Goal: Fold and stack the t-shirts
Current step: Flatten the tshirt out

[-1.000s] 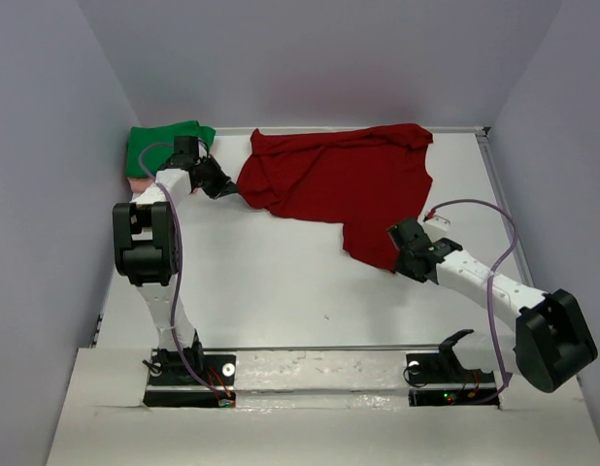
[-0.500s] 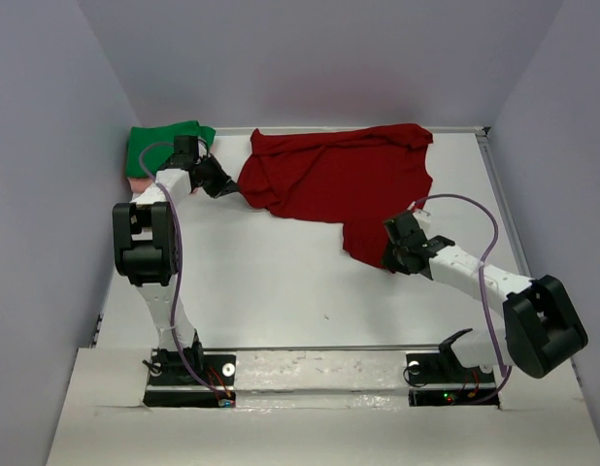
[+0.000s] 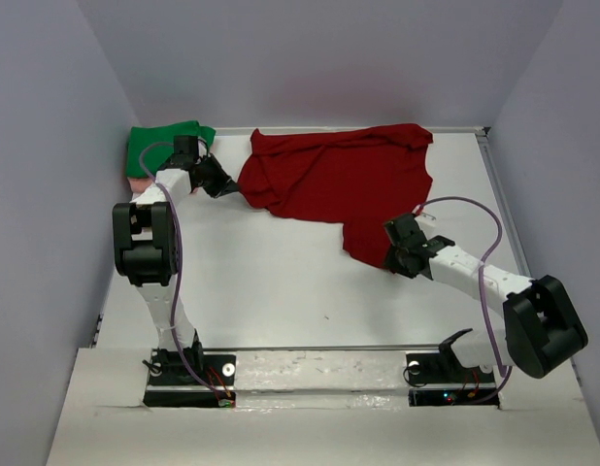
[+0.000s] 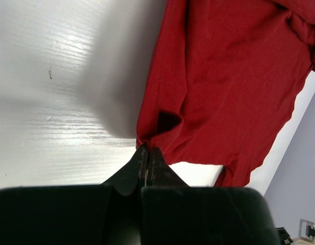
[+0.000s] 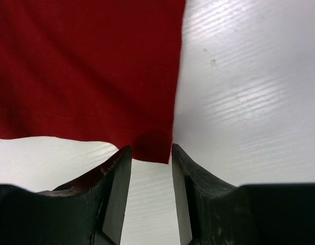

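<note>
1. The dark red t-shirt point(image 3: 339, 180) is spread loosely, unfolded, over the far middle and right of the table point(image 3: 271, 291). Its long axis runs left to right along the far edge, and one flap is drawn down toward the near right.
2. The left gripper point(image 4: 147, 153) is seen with its jaws pressed together, clamped on the shirt's left hem, where the cloth is puckered at the fingertips.
3. The right gripper point(image 5: 149, 153) is held with its jaws apart. The flap's near corner lies just between them, the cloth runs away from the jaws toward the far left, and bare table shows to the right of the hem.
4. That corner is judged not yet gripped. A closing on it is taken as the coming move, and the jaws would need to be set slightly deeper so that more than the tip is caught.
5. The right arm is nearer this corner and the left arm is nearer the opposite end, so the shirt is bracketed across its diagonal.
6. The bright green t-shirt point(image 3: 164, 144) is found as a compact pile in the far left corner, just behind the left gripper. A sliver of the pale pink t-shirt point(image 3: 135, 183) shows at its near edge.
7. Open room is offered by the near half of the table. Little is offered at the far and right edges, which lie near the shirt.
</note>
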